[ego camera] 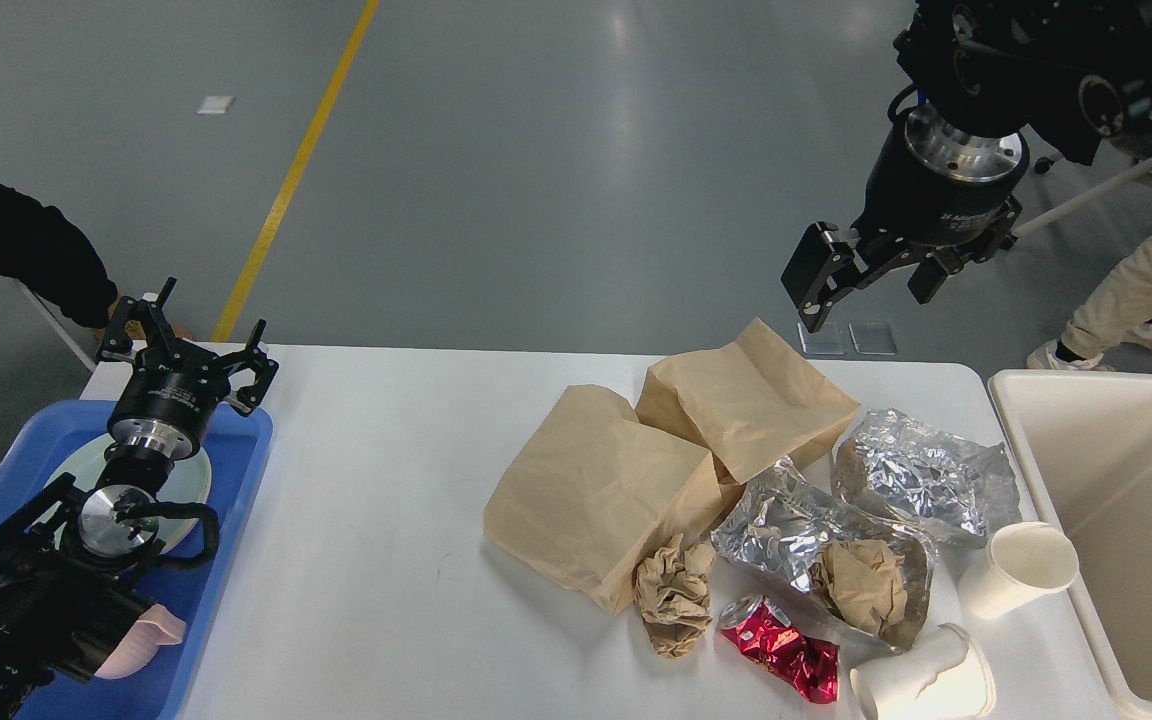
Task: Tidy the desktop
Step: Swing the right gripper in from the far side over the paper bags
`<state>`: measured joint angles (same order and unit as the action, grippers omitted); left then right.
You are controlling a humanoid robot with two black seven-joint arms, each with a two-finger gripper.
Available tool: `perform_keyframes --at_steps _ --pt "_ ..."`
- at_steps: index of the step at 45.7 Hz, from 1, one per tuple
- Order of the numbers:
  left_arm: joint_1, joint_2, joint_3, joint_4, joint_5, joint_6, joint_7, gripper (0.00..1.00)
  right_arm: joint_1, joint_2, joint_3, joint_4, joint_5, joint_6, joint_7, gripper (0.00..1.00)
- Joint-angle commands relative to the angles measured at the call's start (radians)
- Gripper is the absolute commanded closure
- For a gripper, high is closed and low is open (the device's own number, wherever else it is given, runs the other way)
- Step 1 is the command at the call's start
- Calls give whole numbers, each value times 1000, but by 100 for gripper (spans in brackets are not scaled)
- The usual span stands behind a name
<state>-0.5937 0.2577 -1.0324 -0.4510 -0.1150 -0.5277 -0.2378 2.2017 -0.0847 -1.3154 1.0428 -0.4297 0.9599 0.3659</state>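
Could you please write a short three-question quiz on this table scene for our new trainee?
1. True or false: the right gripper is holding a paper bag.
2. Which lies nearest the front edge of the desktop? A) crushed red can B) foil wrapper C) blue tray
3. Fill in: the left gripper hangs over the far end of the blue ____.

Key:
1. False; it hangs open above the table's far edge, holding nothing.
2. A
3. tray
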Motion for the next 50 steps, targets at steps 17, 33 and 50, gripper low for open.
perform_keyframes --at_steps 17,33,50 --pt "0 0 0 0 0 0 0 4 -109 -62 -119 -26 35 0 -1 0" --pt "0 0 0 0 0 0 0 4 -131 -176 -151 -29 48 0 1 0" --pt "0 0 0 0 0 0 0 4 -207 -289 -191 -32 38 0 1 0"
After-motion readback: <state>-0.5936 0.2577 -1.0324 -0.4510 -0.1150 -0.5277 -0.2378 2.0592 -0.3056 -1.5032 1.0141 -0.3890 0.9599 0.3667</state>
